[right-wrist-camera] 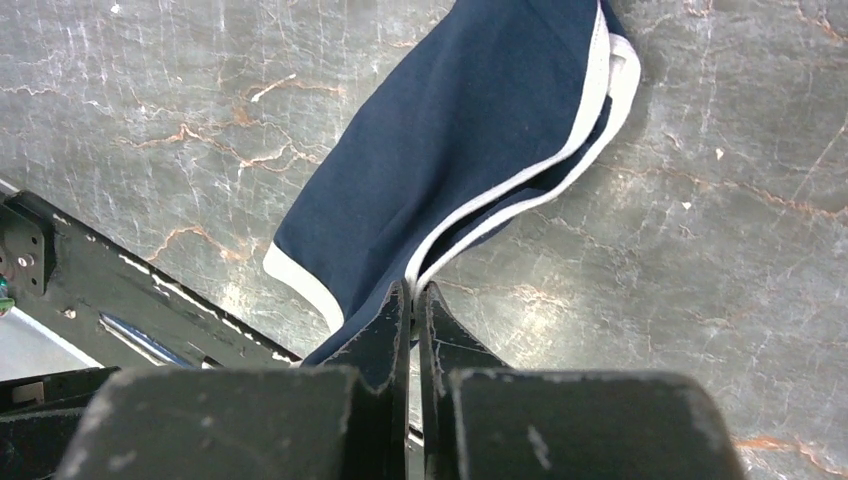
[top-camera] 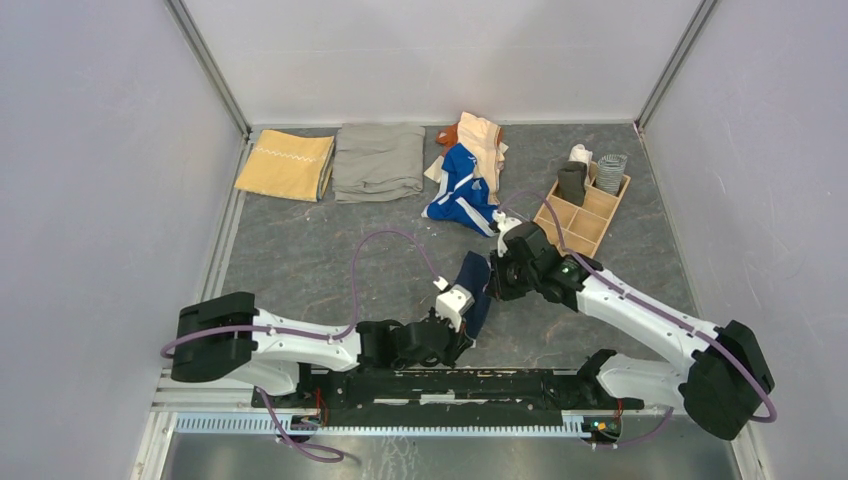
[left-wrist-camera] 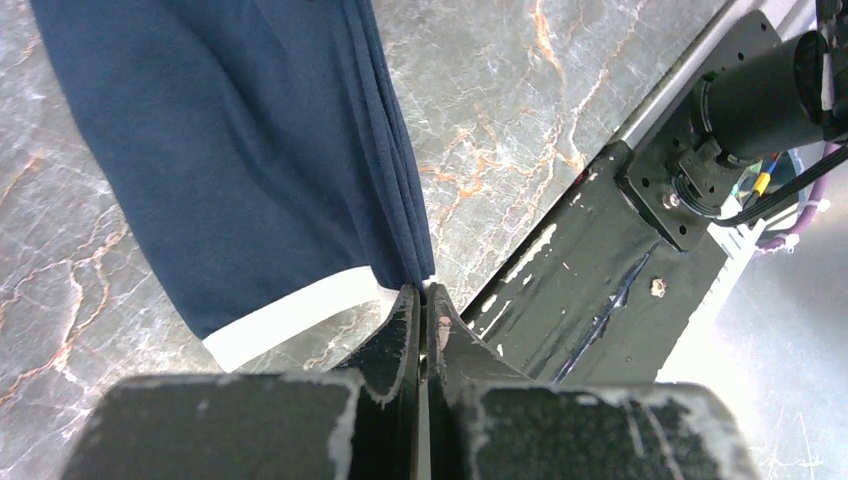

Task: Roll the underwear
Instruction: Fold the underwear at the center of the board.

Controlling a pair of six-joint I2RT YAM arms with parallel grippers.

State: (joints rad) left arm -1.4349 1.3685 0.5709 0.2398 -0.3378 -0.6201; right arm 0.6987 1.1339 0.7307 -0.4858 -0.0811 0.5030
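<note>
The left gripper (left-wrist-camera: 420,300) is pinched shut on the white-trimmed corner of the navy underwear (top-camera: 476,283) at its seven o'clock end, apparently to anchor it. The garment stretches as a narrow folded strip toward the table's six o'clock side. The right gripper (right-wrist-camera: 412,298), clamped on its three o'clock edge, likely holds it taut for rolling.

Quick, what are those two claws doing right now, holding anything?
Left gripper: closed, pinching the navy underwear by a folded edge.
Right gripper: closed, pinching the same underwear at its white trim.
</note>
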